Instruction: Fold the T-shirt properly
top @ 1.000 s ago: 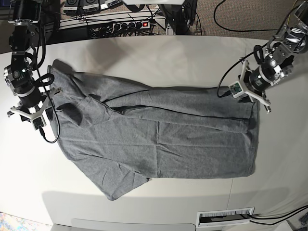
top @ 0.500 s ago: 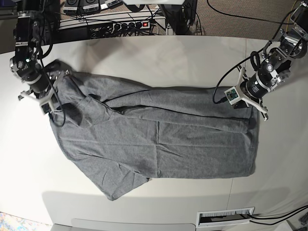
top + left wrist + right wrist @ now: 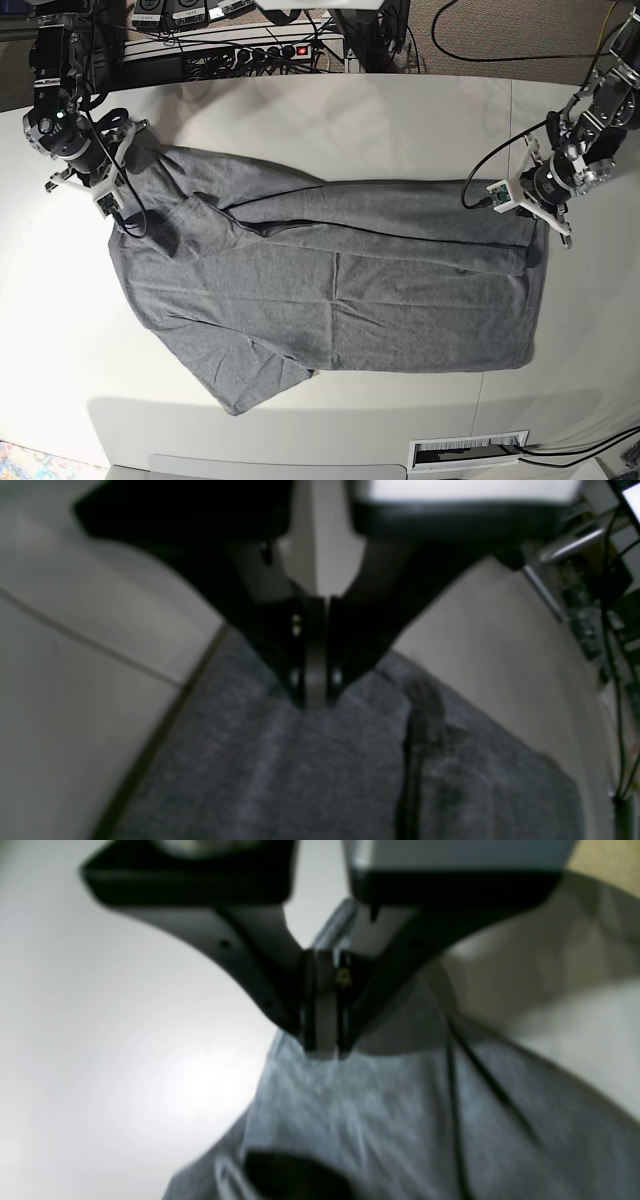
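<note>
The heather-grey T-shirt point(image 3: 320, 270) lies spread on the white table point(image 3: 300, 120), filling most of its middle, with the hem end toward the right and the sleeve and collar end toward the left. One short sleeve juts toward the near edge at lower left, and long folds run along the far side of the body from left to right.

The left claw point(image 3: 315, 690) sits at the shirt's far right corner in the base view. In its wrist view the two dark fingers are pressed together with a thin strip of grey fabric pinched between them, so it is clenched on the T-shirt's edge. A dark crease runs down the cloth just right of the grip.

The right claw point(image 3: 325, 1040) is at the shirt's far left corner in the base view. Its wrist view shows the fingers closed tight on a raised peak of the fabric, which drapes down and away from the grip.

A power strip point(image 3: 270, 50) with a red switch lies among cables beyond the table's far edge.
</note>
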{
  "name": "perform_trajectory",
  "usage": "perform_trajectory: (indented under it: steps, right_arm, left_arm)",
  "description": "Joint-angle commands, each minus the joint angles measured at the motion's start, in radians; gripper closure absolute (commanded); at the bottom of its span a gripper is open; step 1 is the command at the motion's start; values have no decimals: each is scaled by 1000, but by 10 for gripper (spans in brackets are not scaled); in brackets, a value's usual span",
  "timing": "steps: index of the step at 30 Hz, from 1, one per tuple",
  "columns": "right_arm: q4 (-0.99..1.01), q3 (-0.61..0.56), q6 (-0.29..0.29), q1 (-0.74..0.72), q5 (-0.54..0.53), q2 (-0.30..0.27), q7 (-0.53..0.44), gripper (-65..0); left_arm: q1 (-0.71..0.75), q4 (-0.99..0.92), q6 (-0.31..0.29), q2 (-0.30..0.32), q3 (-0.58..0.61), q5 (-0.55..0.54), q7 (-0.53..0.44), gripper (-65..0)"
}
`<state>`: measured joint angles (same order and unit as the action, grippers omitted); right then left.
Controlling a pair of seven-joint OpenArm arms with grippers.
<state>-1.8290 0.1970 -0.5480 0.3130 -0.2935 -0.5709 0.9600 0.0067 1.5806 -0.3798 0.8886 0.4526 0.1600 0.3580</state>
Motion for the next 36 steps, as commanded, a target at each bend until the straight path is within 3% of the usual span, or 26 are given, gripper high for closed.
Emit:
perform_trajectory:
  steps: [1,7,13,18,21,28,36]
  right_arm:
    - [-15,11,-5,-8,-5,-22,9,0]
    - [-15,11,-18,-5,-45,-22,23,0]
    - [-15,11,-18,-5,-222,-7,-1,0]
    - [-14,11,-21,-2,-217,54,5,0]
    - [8,11,-21,3,-200,77,5,0]
    - [158,11,-21,3,-122,77,-42,0]
    - [203,12,-17,3,-1,66,-14,0]
  left_arm:
    - [7,-5,-71,24,3,-12,56,0]
    - [11,-5,-93,60,3,-68,71,0]
    - [13,-5,-93,67,3,-113,72,0]
    - [15,-5,-102,67,3,-117,72,0]
    - [16,-5,-163,67,3,-143,77,0]
    - [16,-5,-183,79,3,-176,98,0]
    - [46,-5,-183,151,3,-175,98,0]
